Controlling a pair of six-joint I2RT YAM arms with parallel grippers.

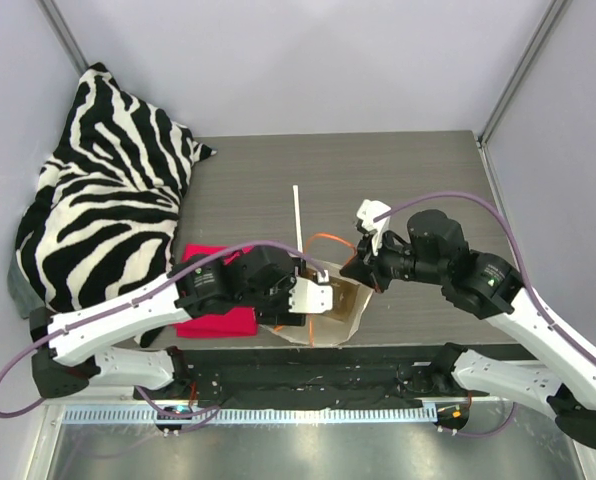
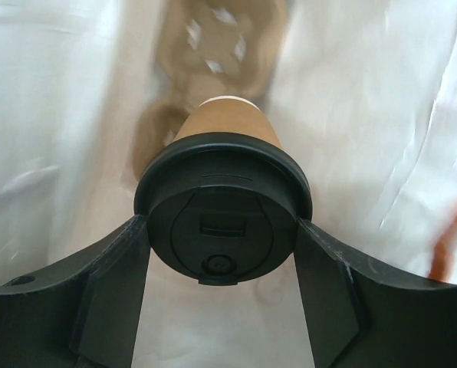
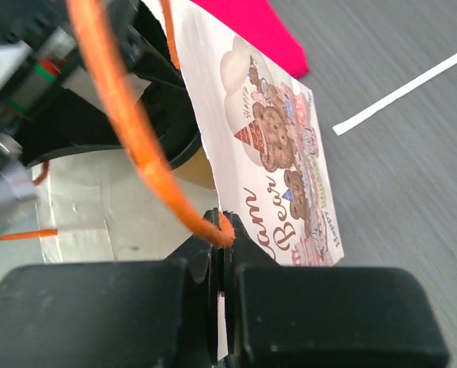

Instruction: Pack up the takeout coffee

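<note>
Left hand: jaws wide, gripping the takeout coffee. One finger presses each side of the black lid. The lid faces the wrist camera and the brown cup body points away from it.

Location of cup: inside the paper bag, held off its walls. Pale paper walls rise on both sides. Beyond the cup's base lies the tan pulp carrier, at the bottom of the bag and blurred. Cannot tell whether the base touches the carrier.

Right hand: jaws fully closed, pinching the rim of the paper bag where the orange handle meets it. The handle loops up and away from the fingertips. The outer face of the bag, just beside the hand, carries a cartoon bear print with lettering.

Top view: the bag stands near the front edge of the grey counter, mouth open. The left hand enters the mouth from the left and the right hand holds the rim from the right. A magenta cloth lies under the left arm, just left of the bag. A thin white strip lies on the counter behind the bag. A zebra-print pillow fills the far left corner, well apart from the bag.
</note>
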